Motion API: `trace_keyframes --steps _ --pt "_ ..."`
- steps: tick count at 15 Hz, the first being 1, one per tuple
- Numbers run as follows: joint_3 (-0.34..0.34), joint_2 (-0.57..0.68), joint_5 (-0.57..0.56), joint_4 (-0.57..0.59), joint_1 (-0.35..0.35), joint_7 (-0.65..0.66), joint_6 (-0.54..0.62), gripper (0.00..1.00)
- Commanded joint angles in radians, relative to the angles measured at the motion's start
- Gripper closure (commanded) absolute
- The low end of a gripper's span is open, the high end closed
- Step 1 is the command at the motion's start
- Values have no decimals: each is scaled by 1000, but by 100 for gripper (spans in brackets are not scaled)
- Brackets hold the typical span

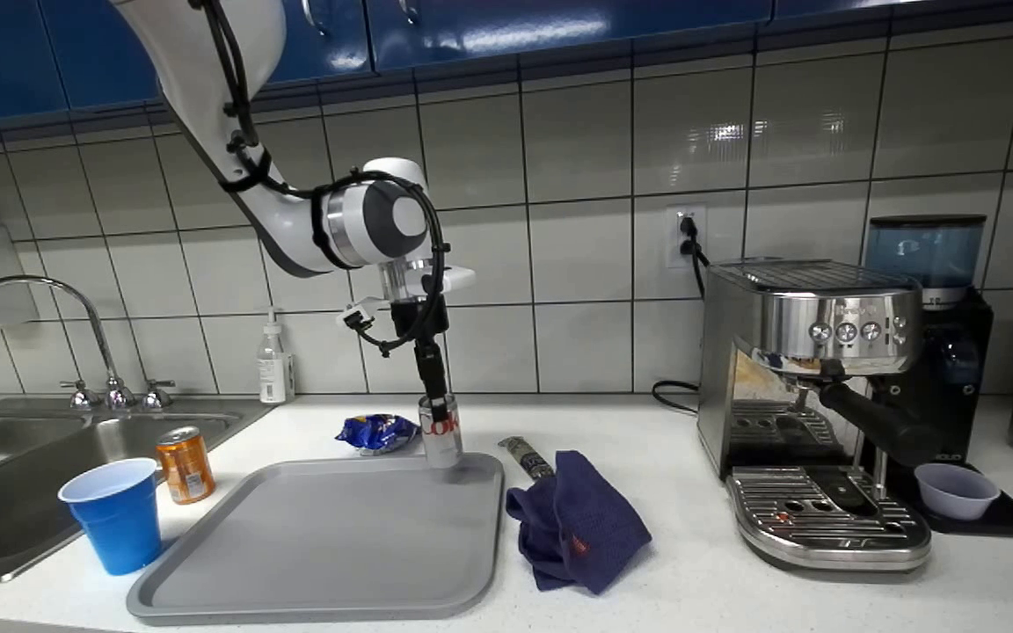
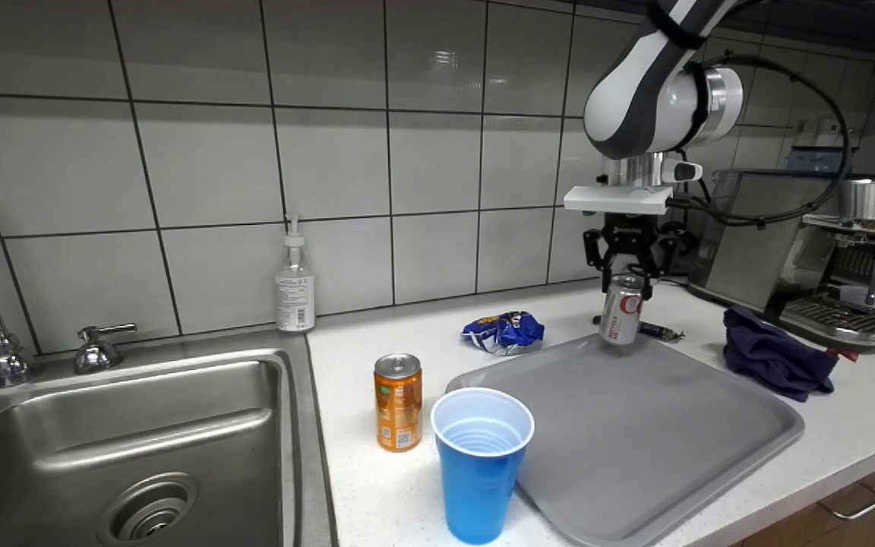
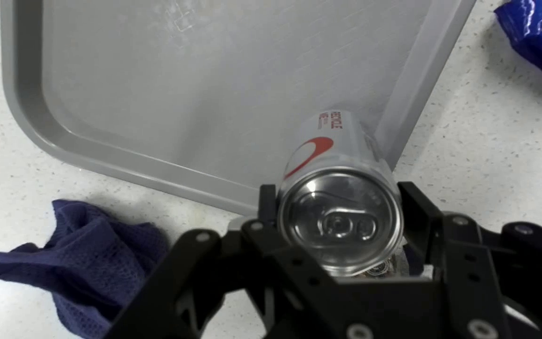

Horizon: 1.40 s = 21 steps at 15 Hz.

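White counter (image 2: 365, 501); silver can (image 2: 620, 319) at a corner of the gray tray (image 2: 658, 441), long axis near upright, pointing into the claw (image 3: 338, 197) — claw clamped on its top end; base contact unclear.

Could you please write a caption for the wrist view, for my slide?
The gripper holds a silver can at a corner of the gray tray; a navy cloth lies nearby.

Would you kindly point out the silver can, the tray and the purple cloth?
Silver can (image 2: 622, 313), in an exterior view: its printed side.
Tray (image 1: 322, 538), in an exterior view: its flat base.
Purple cloth (image 3: 96, 266), in the wrist view: its crumpled middle.
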Motion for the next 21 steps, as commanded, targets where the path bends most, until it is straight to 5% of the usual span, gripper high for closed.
trace_keyframes --steps 1,21 --pt "8 19 27 71 4 -1 -43 60" --pt "4 229 28 375 32 15 -170 60"
